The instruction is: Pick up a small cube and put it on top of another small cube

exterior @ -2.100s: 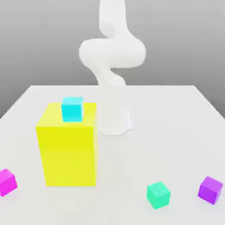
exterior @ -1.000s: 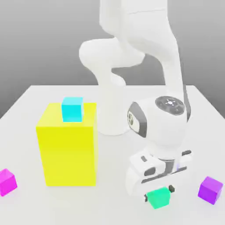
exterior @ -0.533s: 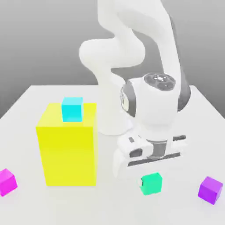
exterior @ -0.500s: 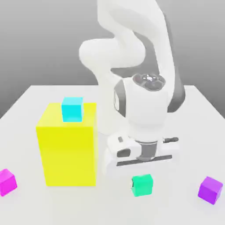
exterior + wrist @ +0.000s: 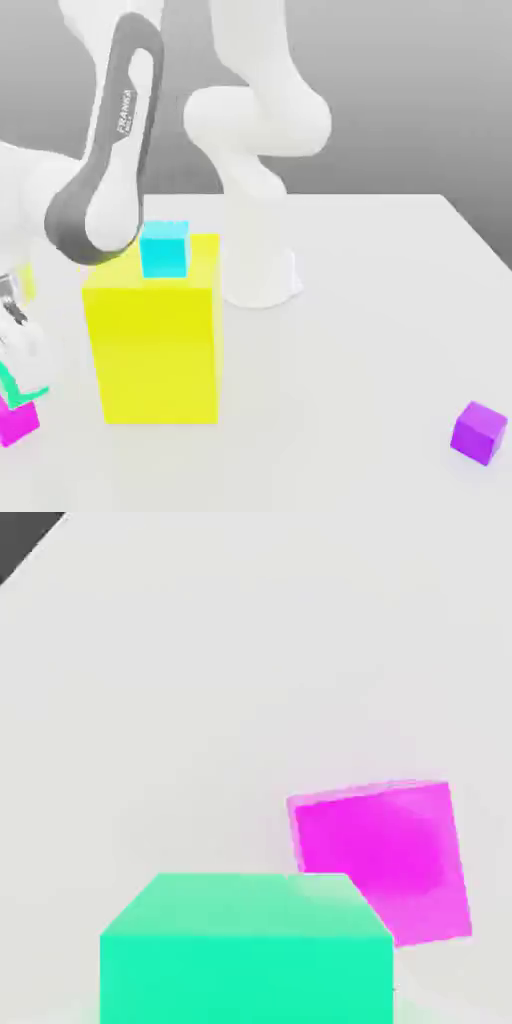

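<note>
My gripper (image 5: 14,368) is at the exterior view's far left, low over the table, shut on the small mint-green cube (image 5: 12,388). The arm hides most of that cube. Directly below it sits the small magenta-pink cube (image 5: 18,422) on the table. In the hand view the mint-green cube (image 5: 245,947) is close up, and the magenta cube (image 5: 385,857) lies beyond it, offset to one side. Whether the two cubes touch I cannot tell.
A tall yellow block (image 5: 155,340) stands just right of the gripper in the exterior view, with a cyan-blue cube (image 5: 165,248) on top. A violet-purple cube (image 5: 478,432) lies at the front right. The arm's white base (image 5: 260,270) stands behind the block.
The gripper closed on the mint-green cube at the front right, lifted it and swung it across to the far left, above the magenta cube. The other cubes stayed put.
</note>
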